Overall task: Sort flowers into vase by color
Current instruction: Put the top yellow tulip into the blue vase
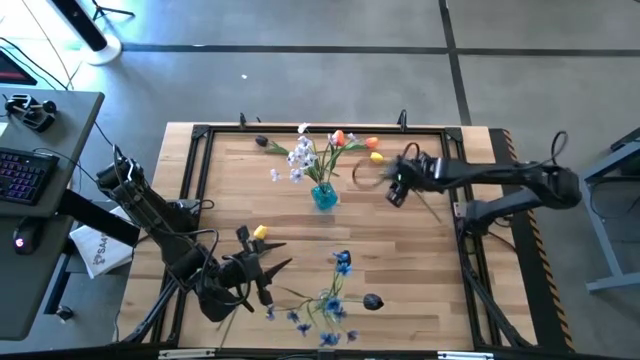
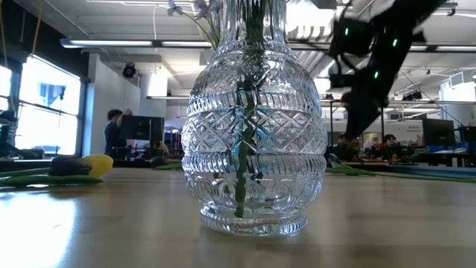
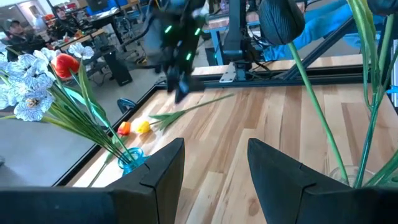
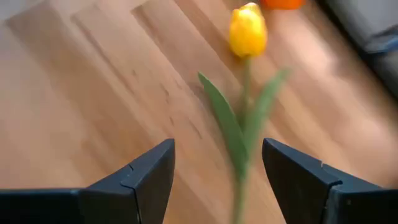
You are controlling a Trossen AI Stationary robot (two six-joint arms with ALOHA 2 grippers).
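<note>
High view: center vase [image 1: 324,196] already has white sprays and an orange tulip, lower-center vase blue ones. Right wrist view: right gripper [image 4: 217,177] spread wide over the loose yellow tulip [image 4: 247,30]. Left wrist view: left gripper [image 3: 216,165] parted, empty.

The right end effector [image 4: 217,180] hangs over the wooden table [image 4: 93,81] with its two dark fingers [image 4: 140,177] spread apart and nothing between their tips but the stem of a yellow tulip [image 4: 247,31]. The tulip lies flat on the table planks, its blossom pointing away from the end effector and its green stem [image 4: 242,124] running back into the gap between the fingers, flanked by two long green leaves. The stem touches neither finger. Just beyond the yellow blossom sits part of an orange blossom [image 4: 283,4], cut off by the frame edge. A dark frame rail [image 4: 367,31] borders the table past the tulip.
</note>
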